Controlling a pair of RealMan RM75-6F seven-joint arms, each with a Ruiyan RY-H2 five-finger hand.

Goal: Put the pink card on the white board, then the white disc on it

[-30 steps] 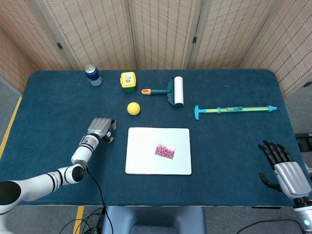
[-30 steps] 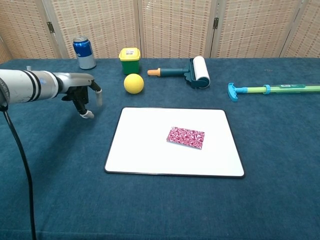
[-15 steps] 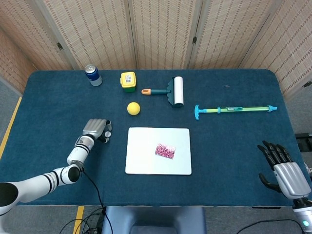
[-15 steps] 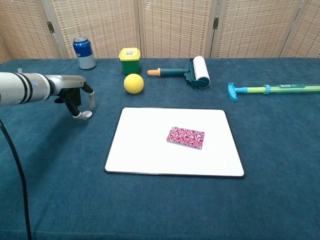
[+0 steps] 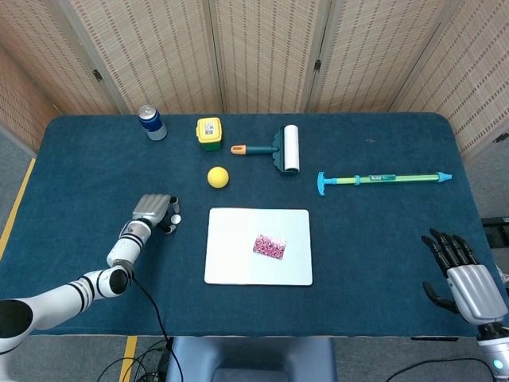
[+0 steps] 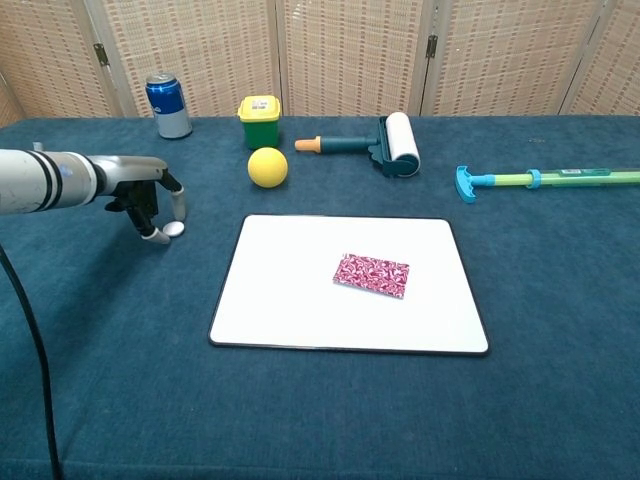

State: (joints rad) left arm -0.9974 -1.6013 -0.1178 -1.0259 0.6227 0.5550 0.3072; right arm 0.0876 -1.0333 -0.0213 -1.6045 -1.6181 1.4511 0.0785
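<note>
The pink patterned card point(image 5: 270, 247) point(image 6: 371, 274) lies flat on the white board point(image 5: 238, 263) point(image 6: 290, 300), right of its middle. The small white disc point(image 5: 176, 218) point(image 6: 174, 228) lies on the blue cloth left of the board. My left hand point(image 5: 156, 211) point(image 6: 150, 198) hangs over it, fingers curled down, with fingertips point(image 6: 153, 236) right beside the disc. Whether they pinch it does not show. My right hand point(image 5: 465, 274) is held above the table's near right edge, fingers spread, holding nothing; the chest view does not show it.
A yellow ball point(image 5: 218, 177) sits just behind the board. Further back stand a blue can point(image 5: 152, 122), a yellow-green box point(image 5: 209, 133) and a lint roller point(image 5: 280, 148). A long blue-green tool point(image 5: 382, 179) lies at the right.
My left hand has slid a little leftward and come down slightly toward the disc. The disc, card and right hand stay where they were.
</note>
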